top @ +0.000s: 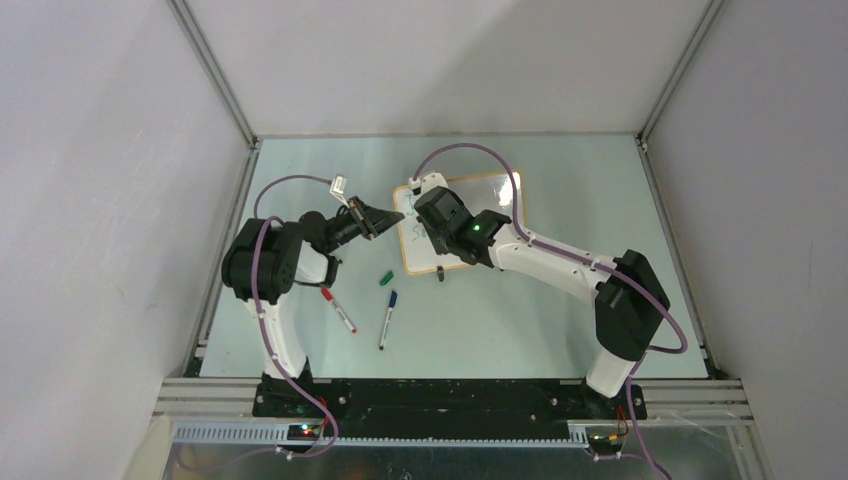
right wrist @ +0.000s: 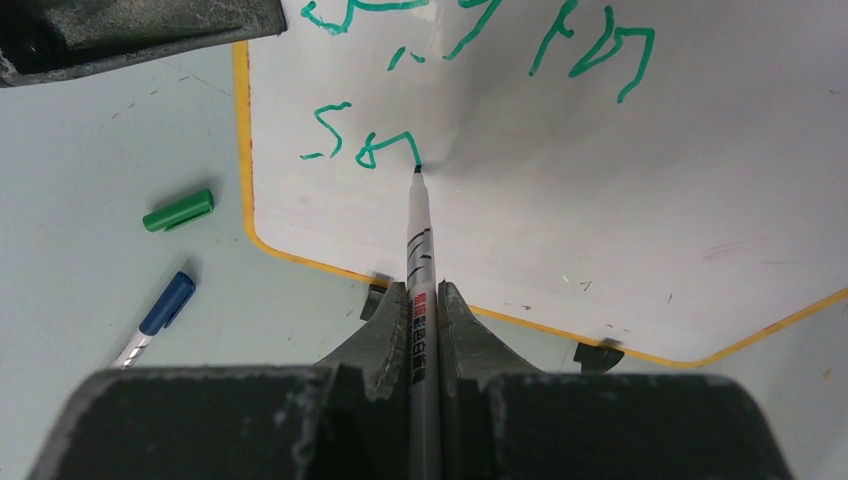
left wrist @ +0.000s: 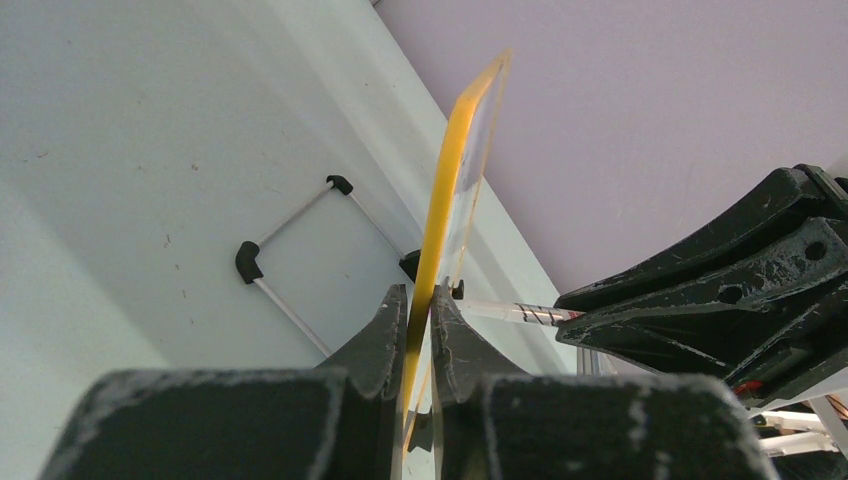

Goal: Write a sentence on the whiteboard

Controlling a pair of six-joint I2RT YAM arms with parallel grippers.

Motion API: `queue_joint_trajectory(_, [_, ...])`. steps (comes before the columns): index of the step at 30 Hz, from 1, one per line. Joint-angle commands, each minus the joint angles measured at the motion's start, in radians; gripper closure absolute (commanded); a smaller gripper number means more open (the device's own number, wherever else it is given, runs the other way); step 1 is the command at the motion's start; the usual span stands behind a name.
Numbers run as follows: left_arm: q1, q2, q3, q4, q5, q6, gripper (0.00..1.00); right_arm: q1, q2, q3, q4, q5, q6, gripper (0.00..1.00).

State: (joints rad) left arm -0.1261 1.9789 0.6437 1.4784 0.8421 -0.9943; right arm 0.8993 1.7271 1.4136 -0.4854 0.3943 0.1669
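Whiteboard [top: 495, 200]: far-centre of the surface [top: 520, 330], between my two arms. Its near edge sits on the clip feet [right wrist: 597, 355] and its white face is turned up toward my right wrist camera.
Left tool [left wrist: 420, 300]: pressed together on the orange frame at the left edge; the left wrist view shows it edge-on between the fingers. My read: I clamp it so it can't slide or rock under pen pressure.
Right tool [right wrist: 422, 295]: pinching the marker [right wrist: 418, 240] by the barrel, in line with the fingers. That way the tip leads and the stroke stays in camera view.
Contact: the marker's tip is touching the white face just after "Sm" on the second line.
Sentence [right wrist: 480, 30]: green. The first line runs across the top, partly cut off in the right wrist view. The second line has only begun, and I can't tell how much is left.
Green cap [right wrist: 178, 210]: off, lying on the surface just left of the frame, out of the stroke path.
Blue marker [right wrist: 160, 310], red marker [top: 338, 310]: spares, nearer my bases, apart from both arms.
Risk: if I press too hard, the face flexes away from the clamped edge and the letters wobble.
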Motion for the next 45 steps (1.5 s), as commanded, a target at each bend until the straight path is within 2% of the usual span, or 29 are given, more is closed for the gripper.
queue_joint_trajectory(1, [-0.004,-0.01,0.02,0.054,0.021,-0.009,1.0,-0.006,-0.02,-0.008,0.005,0.012,0.006,1.0])
queue_joint_trajectory(23, [-0.003,-0.009,0.022,0.054,0.021,-0.009,1.0,-0.023,0.016,0.102,-0.009,0.004,-0.02,1.0])
queue_joint_trajectory(45, [-0.004,-0.009,0.021,0.055,0.02,-0.01,1.0,-0.045,-0.023,0.047,-0.03,0.037,-0.005,1.0])
